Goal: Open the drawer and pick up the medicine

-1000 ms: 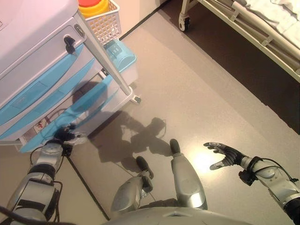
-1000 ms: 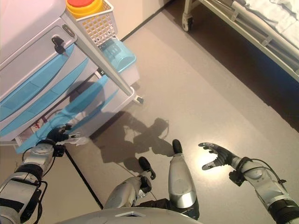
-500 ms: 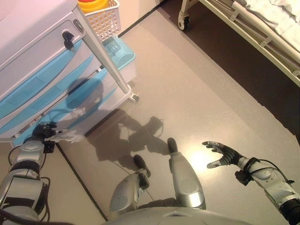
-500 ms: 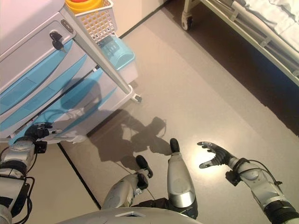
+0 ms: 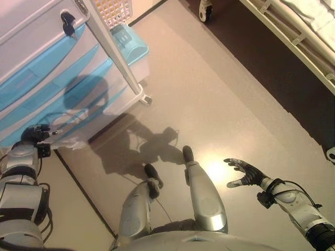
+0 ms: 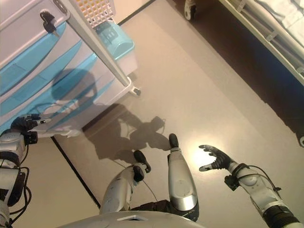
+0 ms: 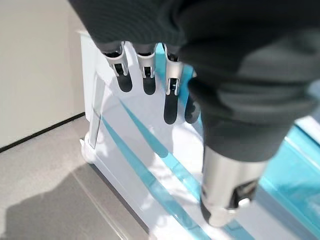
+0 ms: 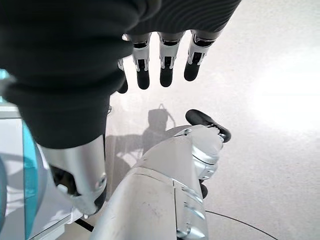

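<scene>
Left eye view, left hand (image 5: pixel 32 134) fingers straight, empty, near blue drawers (image 5: pixel 36 89), right hand (image 5: pixel 245 173) open, empty

No text, label, number or sign can be read anywhere: the blue drawer fronts (image 5: pixel 36 78) of the white cart (image 6: pixel 97 71) beside the left hand (image 5: pixel 32 135) are plain

Silver fingers (image 7: pixel 170 97), dark tips, ribbed covers
</scene>
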`<state>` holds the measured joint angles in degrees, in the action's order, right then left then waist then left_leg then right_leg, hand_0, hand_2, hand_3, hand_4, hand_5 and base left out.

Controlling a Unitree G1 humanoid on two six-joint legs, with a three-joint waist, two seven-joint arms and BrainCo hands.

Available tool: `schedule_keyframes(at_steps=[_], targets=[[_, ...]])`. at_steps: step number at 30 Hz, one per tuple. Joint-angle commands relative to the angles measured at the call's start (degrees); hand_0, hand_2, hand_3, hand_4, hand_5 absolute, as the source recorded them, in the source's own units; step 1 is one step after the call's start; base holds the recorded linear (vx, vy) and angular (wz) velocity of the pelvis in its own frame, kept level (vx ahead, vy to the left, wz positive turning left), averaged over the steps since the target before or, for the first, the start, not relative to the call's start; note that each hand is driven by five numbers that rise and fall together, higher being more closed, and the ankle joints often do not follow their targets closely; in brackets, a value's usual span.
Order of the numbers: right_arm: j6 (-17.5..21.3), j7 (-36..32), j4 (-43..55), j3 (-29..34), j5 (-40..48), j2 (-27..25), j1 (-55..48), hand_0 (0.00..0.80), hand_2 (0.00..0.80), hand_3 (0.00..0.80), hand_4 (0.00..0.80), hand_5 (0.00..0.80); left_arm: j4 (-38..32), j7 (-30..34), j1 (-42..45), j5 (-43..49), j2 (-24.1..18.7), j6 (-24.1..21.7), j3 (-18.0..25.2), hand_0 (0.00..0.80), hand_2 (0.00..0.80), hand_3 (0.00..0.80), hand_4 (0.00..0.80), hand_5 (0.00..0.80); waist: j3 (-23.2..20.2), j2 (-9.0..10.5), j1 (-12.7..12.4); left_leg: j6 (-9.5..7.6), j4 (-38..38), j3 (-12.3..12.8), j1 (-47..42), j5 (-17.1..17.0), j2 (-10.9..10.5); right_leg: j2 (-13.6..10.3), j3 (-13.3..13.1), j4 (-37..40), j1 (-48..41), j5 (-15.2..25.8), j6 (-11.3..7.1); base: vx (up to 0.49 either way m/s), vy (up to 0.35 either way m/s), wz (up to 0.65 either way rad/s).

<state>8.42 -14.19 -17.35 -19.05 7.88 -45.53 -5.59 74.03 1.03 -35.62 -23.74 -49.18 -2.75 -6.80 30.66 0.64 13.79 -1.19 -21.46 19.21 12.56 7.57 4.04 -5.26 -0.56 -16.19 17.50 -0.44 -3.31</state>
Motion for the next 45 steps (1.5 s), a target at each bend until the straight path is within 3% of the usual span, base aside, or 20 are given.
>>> schedule_keyframes(at_steps=[1,2,5,10,15,20,28,38,45], targets=[[1.98,1.28,0.81,-3.20,1.59,2.47,0.98,0.000,0.000,0.000,0.000,0.000,1.46,-1.56,-0.98,-2.81,-7.79,-1.11,0.20,0.000,0.000,0.000,0.000,0.000,-0.87,2.78,-1.10,-2.08,-2.99,-3.79,3.82,4.00,-2.77,-3.55,0.98,-6.61,4.77,-0.73,-4.86,0.055,0.008,-0.06],[2.29,1.32,0.55,-3.33,1.76,2.60,0.81,0.000,0.000,0.000,0.000,0.000,1.74,-1.34,-1.36,-3.08,-8.00,-0.96,-0.01,0.000,0.000,0.000,0.000,0.000,-0.87,2.62,-1.14,-1.87,-3.56,-4.58,3.44,5.72,-2.81,-3.36,0.86,-7.34,4.38,-2.09,-5.36,0.057,-0.001,-0.07],[3.07,2.00,0.52,-4.00,1.99,3.28,0.82,0.000,0.000,0.000,0.000,0.000,1.19,1.98,-1.80,-5.38,-7.66,-0.84,-0.07,0.000,0.000,0.000,0.000,0.000,-0.87,2.84,-1.36,-2.04,-4.26,-5.15,4.72,6.20,-3.01,-2.96,0.36,-7.91,5.67,-1.59,-5.42,-0.004,-0.030,-0.01],[3.88,1.22,1.17,-2.62,3.51,4.43,0.32,0.000,0.000,0.000,0.000,0.000,-6.93,12.20,2.93,-11.15,-3.37,-1.35,0.81,0.000,0.000,0.000,0.000,0.000,-0.87,3.05,-2.08,-2.46,-2.98,-4.72,4.80,4.64,-3.31,-3.08,0.81,-7.02,5.80,0.31,-5.11,-0.072,-0.054,0.02],[4.02,-1.80,1.00,1.13,3.09,6.79,-1.12,0.000,0.000,0.000,0.000,0.000,-21.30,23.10,14.02,-14.26,5.64,-0.26,-0.27,0.000,0.000,0.000,0.000,0.000,-0.87,2.14,-3.68,-2.01,-0.36,-5.30,1.56,3.91,-3.92,-3.52,2.15,-5.10,2.05,-0.30,-5.20,-0.017,-0.048,0.02],[2.99,-3.86,-1.71,3.70,5.13,9.73,-1.34,0.000,0.000,0.000,0.000,0.000,-29.37,26.84,24.76,-16.11,15.62,1.25,-3.57,0.000,0.000,0.000,0.000,0.000,-1.69,0.85,-5.56,-1.29,3.72,-6.48,-3.31,2.31,-4.96,-3.92,4.32,-2.26,-3.78,-1.89,-4.62,0.000,-0.061,0.10],[-3.57,-7.74,-8.31,4.39,15.15,17.91,-1.38,0.000,0.000,0.000,0.000,0.000,-30.86,32.07,34.58,-17.76,25.84,4.83,-5.66,0.000,0.000,0.000,0.000,0.000,-8.04,-0.86,-8.15,0.29,11.76,-9.50,-9.38,-0.93,-5.87,-2.64,7.96,2.80,-11.34,-3.90,-3.23,0.011,-0.115,0.13],[-1.73,-12.98,-15.33,1.72,26.10,25.94,-0.18,0.000,0.000,0.000,0.000,0.000,-32.40,33.87,39.70,-28.02,30.19,10.04,-7.22,0.000,0.000,0.000,0.000,0.000,-16.02,-1.85,-11.51,2.21,20.11,-13.49,-14.79,-5.01,-4.67,-0.13,12.56,7.89,-18.77,-4.65,-1.88,-0.014,-0.146,0.17],[-2.21,-16.27,-17.86,1.33,34.84,29.09,-0.35,0.000,0.000,0.000,0.000,0.000,-31.71,36.33,41.41,-35.79,32.79,11.93,-7.73,0.000,0.000,0.000,0.000,0.000,-18.84,-1.60,-12.63,3.20,23.73,-13.98,-16.65,-6.86,-3.86,0.74,14.37,10.84,-21.83,-4.40,-1.52,-0.045,-0.081,0.12]])
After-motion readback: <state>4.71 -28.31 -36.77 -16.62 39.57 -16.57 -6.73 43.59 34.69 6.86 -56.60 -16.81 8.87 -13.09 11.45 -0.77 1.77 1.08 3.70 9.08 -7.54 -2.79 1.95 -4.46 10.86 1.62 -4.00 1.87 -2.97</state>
